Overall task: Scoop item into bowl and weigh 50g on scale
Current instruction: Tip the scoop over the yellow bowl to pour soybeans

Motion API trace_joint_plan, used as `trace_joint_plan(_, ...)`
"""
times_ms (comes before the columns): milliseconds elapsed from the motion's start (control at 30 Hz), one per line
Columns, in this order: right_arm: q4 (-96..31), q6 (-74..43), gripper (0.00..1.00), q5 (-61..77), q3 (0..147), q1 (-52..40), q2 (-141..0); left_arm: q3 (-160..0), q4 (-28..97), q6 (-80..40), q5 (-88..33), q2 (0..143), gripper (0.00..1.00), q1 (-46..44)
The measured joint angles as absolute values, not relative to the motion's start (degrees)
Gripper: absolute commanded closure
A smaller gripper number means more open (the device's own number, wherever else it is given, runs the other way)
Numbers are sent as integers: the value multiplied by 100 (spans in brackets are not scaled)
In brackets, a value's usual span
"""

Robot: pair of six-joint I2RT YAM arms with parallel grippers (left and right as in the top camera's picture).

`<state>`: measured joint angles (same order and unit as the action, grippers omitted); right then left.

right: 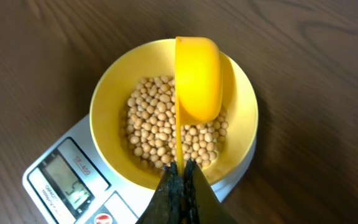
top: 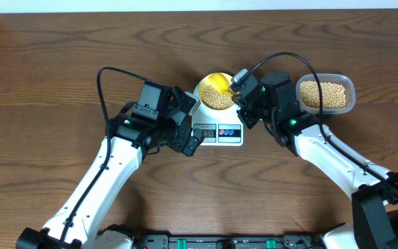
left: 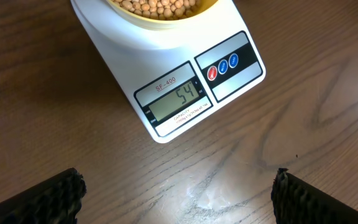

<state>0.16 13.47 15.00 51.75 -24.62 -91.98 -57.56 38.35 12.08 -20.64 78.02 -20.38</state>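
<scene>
We look down on a dark wood-grain table (top: 47, 62) that fills nearly the whole overhead view, with only a pale strip of the room past its far edge. At the middle of it sits the white scale (top: 231, 133). Its display (left: 178, 99) reads 54, next to a red button (left: 213, 72) and two blue buttons (left: 233, 61). Off to the right, apart from the scale, stands a clear rectangular tub (top: 352, 88) holding a layer of tan beans (top: 323, 95).

The yellow bowl (right: 107, 106) rests on the scale's platform — narrower than the scale — and more beans cover its bottom. Over the bowl hangs a bright yellow scoop (right: 197, 74), turned so that we face the rounded back of its cup. Whether it touches the beans we cannot tell.

The right gripper (right: 182, 169) is pinched tight on the scoop's thin handle. The left gripper (left: 178, 199) stands just in front of the scale's display edge, its ribbed black fingers (left: 55, 199) spread wide — nothing but bare wood between them.
</scene>
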Motion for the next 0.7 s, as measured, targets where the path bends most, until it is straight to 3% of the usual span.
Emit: trace_joint_plan(700,-231,958,99,1785,5175,-2617,-9198,-5756,3835,1208,-2064,7802,2,-2038)
